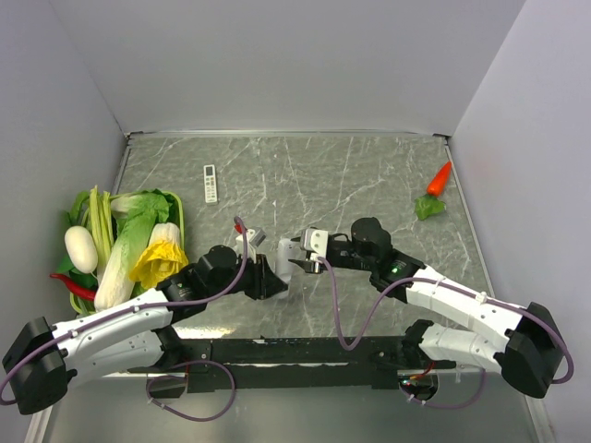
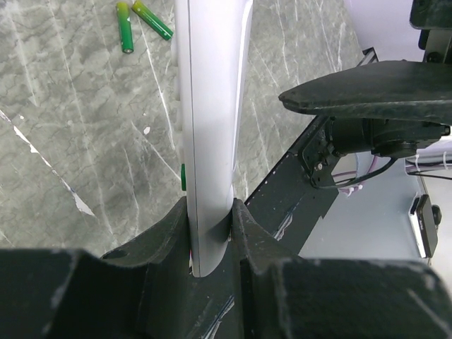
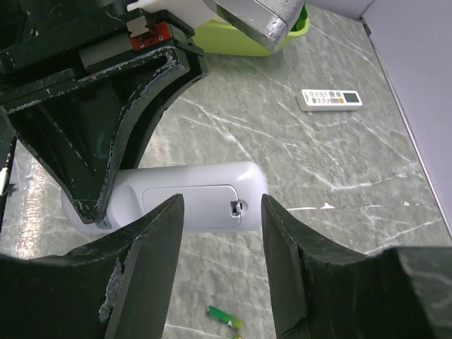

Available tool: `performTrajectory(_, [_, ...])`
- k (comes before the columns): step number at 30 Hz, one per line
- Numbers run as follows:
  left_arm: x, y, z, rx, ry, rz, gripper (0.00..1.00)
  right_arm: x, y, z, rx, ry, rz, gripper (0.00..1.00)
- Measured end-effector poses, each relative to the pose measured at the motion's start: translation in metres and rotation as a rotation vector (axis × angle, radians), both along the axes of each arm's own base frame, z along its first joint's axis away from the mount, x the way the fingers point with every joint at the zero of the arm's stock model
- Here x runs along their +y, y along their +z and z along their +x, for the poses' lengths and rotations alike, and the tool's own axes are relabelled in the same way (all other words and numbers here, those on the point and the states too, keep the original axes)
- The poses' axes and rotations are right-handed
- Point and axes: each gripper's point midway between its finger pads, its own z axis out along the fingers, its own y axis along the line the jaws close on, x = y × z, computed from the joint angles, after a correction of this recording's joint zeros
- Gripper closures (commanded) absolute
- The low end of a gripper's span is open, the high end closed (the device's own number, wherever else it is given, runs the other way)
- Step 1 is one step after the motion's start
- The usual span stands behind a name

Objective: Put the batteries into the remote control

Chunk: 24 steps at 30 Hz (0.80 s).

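Note:
My left gripper (image 2: 210, 226) is shut on one end of the remote control (image 2: 212, 106), a white oblong bar held off the grey marble table. In the right wrist view the remote control (image 3: 191, 198) lies crosswise with its back cover and latch (image 3: 236, 207) facing the camera. My right gripper (image 3: 222, 212) stands open, one finger either side of the cover, not touching it. Two green batteries (image 2: 126, 27) (image 2: 152, 19) lie on the table beyond the remote; one battery (image 3: 224, 317) shows below the right fingers. In the top view both grippers meet at the remote control (image 1: 284, 254).
A green basket (image 1: 78, 212) of vegetables stands at the left. A slim white remote with button rows (image 1: 210, 183) lies behind it to the right. A carrot (image 1: 440, 180) and a leafy green piece (image 1: 428, 208) lie at the far right. Grey walls enclose the table.

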Motion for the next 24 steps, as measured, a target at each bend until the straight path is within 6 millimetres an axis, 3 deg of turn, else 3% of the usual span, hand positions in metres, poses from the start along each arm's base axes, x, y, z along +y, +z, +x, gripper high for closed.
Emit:
performTrajectory(13, [0.0, 0.002, -0.001, 0.0, -0.005, -0.006, 0.99, 0.003, -0.012, -0.004, 0.034, 0.03, -0.024, 0.5])
performTrajectory(18, [0.001, 0.002, -0.002, 0.0, -0.005, -0.006, 0.99, 0.005, -0.011, -0.003, 0.036, 0.033, -0.025, 0.57])
performTrajectory(24, [0.002, 0.0, -0.003, 0.007, -0.007, 0.005, 0.99, 0.004, -0.011, -0.001, 0.037, 0.027, -0.029, 0.73])
